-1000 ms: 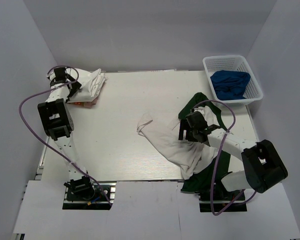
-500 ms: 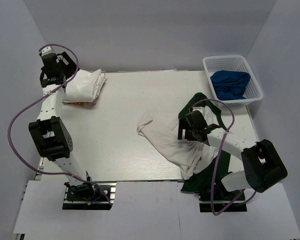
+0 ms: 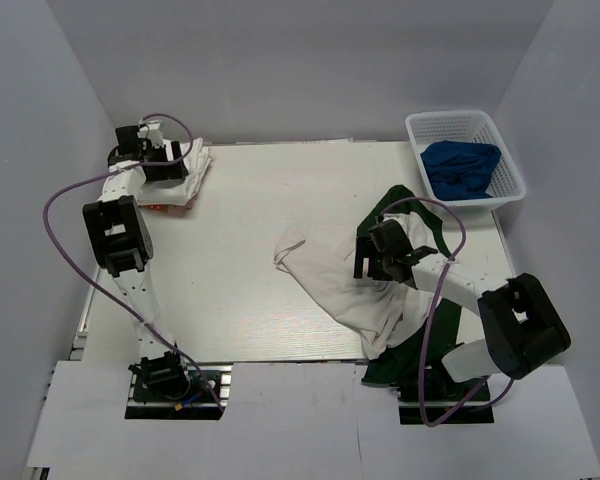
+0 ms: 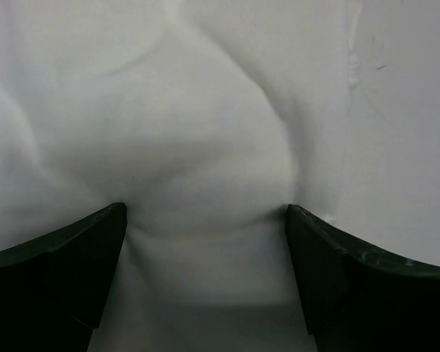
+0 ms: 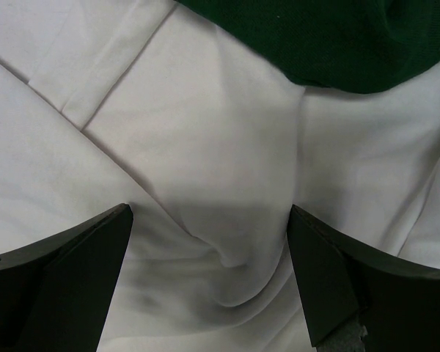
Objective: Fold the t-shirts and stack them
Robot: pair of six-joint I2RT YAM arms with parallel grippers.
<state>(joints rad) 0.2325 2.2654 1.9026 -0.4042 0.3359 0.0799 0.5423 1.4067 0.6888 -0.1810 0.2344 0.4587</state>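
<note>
Right gripper (image 5: 209, 220), jaws spread, sits on the unfolded t-shirt (image 3: 325, 285), long axis toward the near right corner; left gripper (image 3: 166, 167), also spread, on the far-left-corner folded bundle (image 3: 192, 160)

My right gripper (image 5: 209, 242): jaws spread wide. Between them: creased white t-shirt (image 5: 205, 139), one fold bunched up. Top right: dark green part (image 5: 330, 37).

Under the left end effector (image 3: 168, 166), part of the folded t-shirt (image 3: 192, 165) was hidden. An orange scrap (image 3: 160, 207) just beside it was too small to identify. The right end effector (image 3: 370, 262) covered the green-and-white t-shirt (image 3: 330, 285) directly beneath. In both wrist views the fingers (image 4: 59, 279) ran off the lower edge.
</note>
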